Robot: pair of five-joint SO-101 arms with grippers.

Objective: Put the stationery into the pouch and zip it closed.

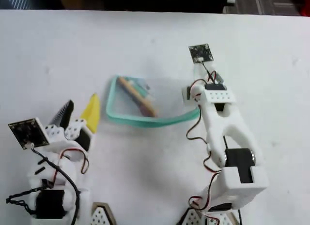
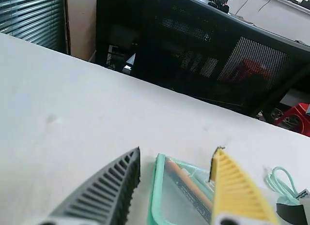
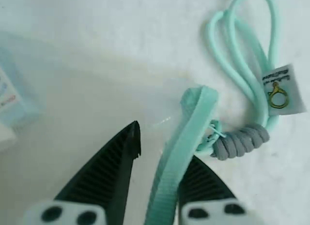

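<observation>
currently the pouch [image 1: 145, 120] lies mid-frame on the table [image 1: 145, 36] in the high view. it is clear-walled with a teal edge band, and a pencil-like piece of stationery [image 1: 141, 98] sits inside it.

right gripper [image 3: 164, 147]: at the pouch's right end in the high view. its jaws stand parted astride the teal band, and a gap shows on one side, so it is not clamped. the grey bead [image 3: 242, 138] and the looped cord [image 3: 242, 60] with its tag [image 3: 283, 89] lie just beside it, centre right of the right wrist view.

left gripper [image 1: 82, 100]: lower left of the high view, released and carrying nothing. it is near the pouch's left end but apart from it.

assessment: loading appears done and zipping is the step in hand. how far the zip has run cannot be told.

recommended practice:
- the right gripper should take the bead or cord end, not the band itself, since a grip on the band would likely drag the whole pouch.
- the left gripper should pin the far end of the pouch before any pull.
- the pull should run straight along the band and low to the table.
- risk: the light pouch slides or buckles if left unanchored.
</observation>
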